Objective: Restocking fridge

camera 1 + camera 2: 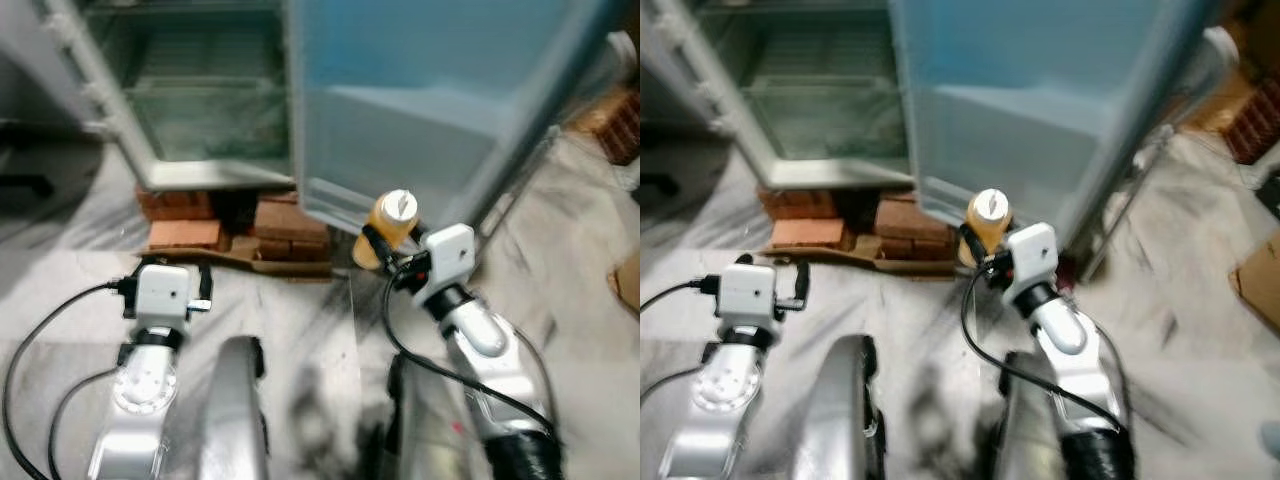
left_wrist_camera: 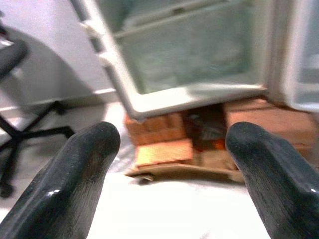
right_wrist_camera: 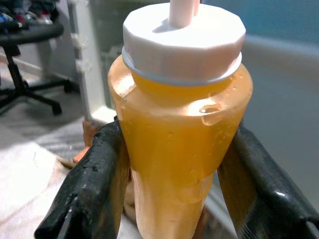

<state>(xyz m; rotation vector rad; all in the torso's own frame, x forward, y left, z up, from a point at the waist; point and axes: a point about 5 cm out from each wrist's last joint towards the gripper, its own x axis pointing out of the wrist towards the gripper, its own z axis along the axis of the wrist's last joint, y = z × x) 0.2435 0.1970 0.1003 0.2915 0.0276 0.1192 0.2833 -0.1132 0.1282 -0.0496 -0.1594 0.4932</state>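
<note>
Here the right gripper [image 3: 172, 184] pinches a glossy tapered orange bottle [image 3: 182, 139] — left gripper [image 2: 169, 164] spread.

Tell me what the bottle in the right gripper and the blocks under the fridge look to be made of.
The bottle looks like translucent plastic, glossy, with orange-yellow liquid and a bubble showing through; its cap looks like matte white plastic with faceted sides. The right gripper is shut on it. The blocks under the fridge look like red clay bricks, rough and matte, though the view is blurred.

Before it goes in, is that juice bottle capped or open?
Capped: a white lid sits on the orange juice bottle, gripped between the right gripper fingers.
</note>
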